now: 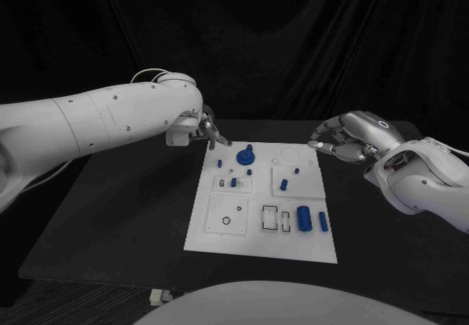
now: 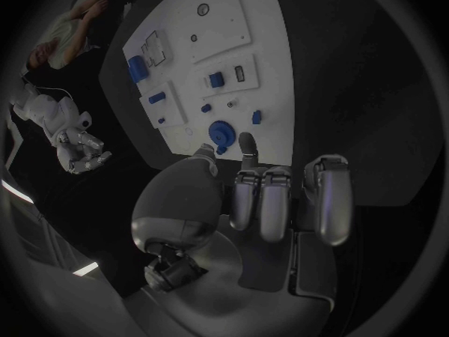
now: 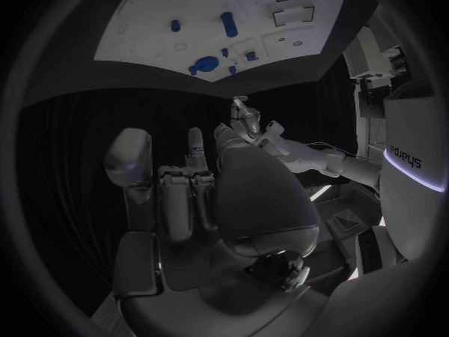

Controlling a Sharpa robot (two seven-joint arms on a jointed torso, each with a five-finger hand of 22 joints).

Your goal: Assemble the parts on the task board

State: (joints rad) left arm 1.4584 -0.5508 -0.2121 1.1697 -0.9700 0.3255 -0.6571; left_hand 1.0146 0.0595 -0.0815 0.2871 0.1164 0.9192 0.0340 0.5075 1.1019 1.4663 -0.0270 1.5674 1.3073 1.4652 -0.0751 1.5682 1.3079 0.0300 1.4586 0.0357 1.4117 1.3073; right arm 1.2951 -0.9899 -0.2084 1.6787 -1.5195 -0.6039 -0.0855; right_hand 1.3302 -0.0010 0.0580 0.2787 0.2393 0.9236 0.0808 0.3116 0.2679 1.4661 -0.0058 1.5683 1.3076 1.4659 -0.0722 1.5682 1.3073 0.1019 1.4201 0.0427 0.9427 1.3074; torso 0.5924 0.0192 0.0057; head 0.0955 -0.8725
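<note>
The white task board (image 1: 220, 233) lies in the middle of the black table. On its far part stands a round blue knob (image 1: 245, 158) (image 2: 221, 135) with small blue pieces (image 1: 283, 183) around it. Two blue cylinders (image 1: 305, 219) lie near its right edge. My left hand (image 1: 208, 130) (image 2: 272, 202) hovers over the board's far left corner, fingers loosely bent and holding nothing. My right hand (image 1: 342, 143) (image 3: 206, 195) hangs beyond the far right corner, off the board, fingers bent apart and holding nothing. The board (image 3: 141, 22) lies ahead of that palm.
Square inset plates (image 1: 227, 215) with slots and holes sit on the board's near half. Bare black table (image 1: 127, 223) stretches to the left and right of the board. A black curtain closes off the back.
</note>
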